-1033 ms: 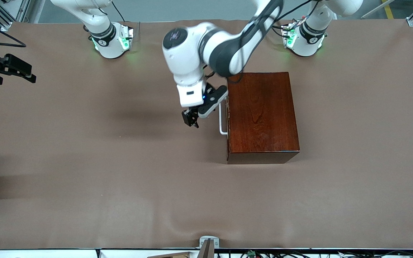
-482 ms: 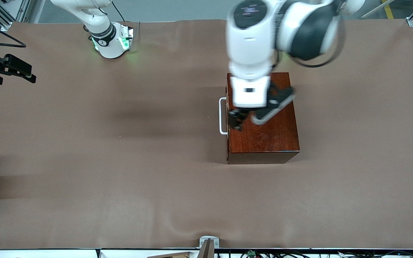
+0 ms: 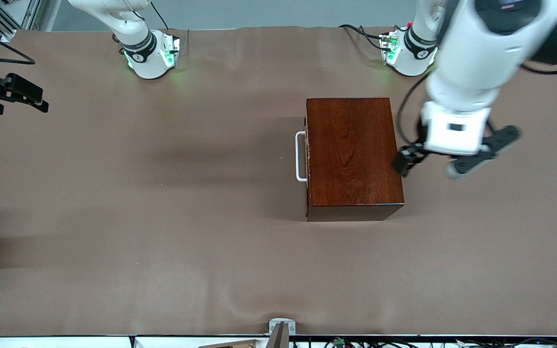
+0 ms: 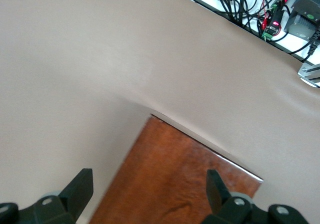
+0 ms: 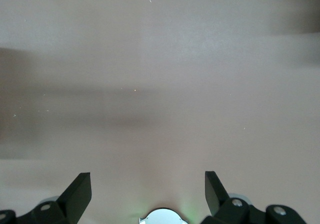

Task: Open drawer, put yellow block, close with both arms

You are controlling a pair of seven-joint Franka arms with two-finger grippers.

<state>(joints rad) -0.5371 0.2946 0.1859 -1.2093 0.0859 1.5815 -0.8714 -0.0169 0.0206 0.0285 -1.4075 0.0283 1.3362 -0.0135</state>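
The dark reddish-brown wooden box [image 3: 351,154] stands mid-table with the drawer pushed in, so only its white U-shaped handle [image 3: 300,157] shows, facing the right arm's end. The yellow block is out of view. My left gripper [image 3: 406,162] hangs open and empty over the box's edge toward the left arm's end. In the left wrist view that gripper [image 4: 148,191] has the box top [image 4: 170,184] below it. My right gripper [image 3: 22,99] waits far off at the right arm's end of the table. In the right wrist view it [image 5: 146,191] is open over bare brown cloth.
The brown cloth table [image 3: 162,217] has shallow wrinkles near the front camera. A metal bracket [image 3: 281,328] sits at the nearest edge. Cables and electronics [image 4: 260,8] line the table edge. The green-lit arm bases [image 3: 150,53] [image 3: 409,50] stand along the farthest edge.
The left arm has swung from in front of the drawer handle, across the box top, to the box's edge toward its own end. The drawer stays pushed in. The right arm has not moved.
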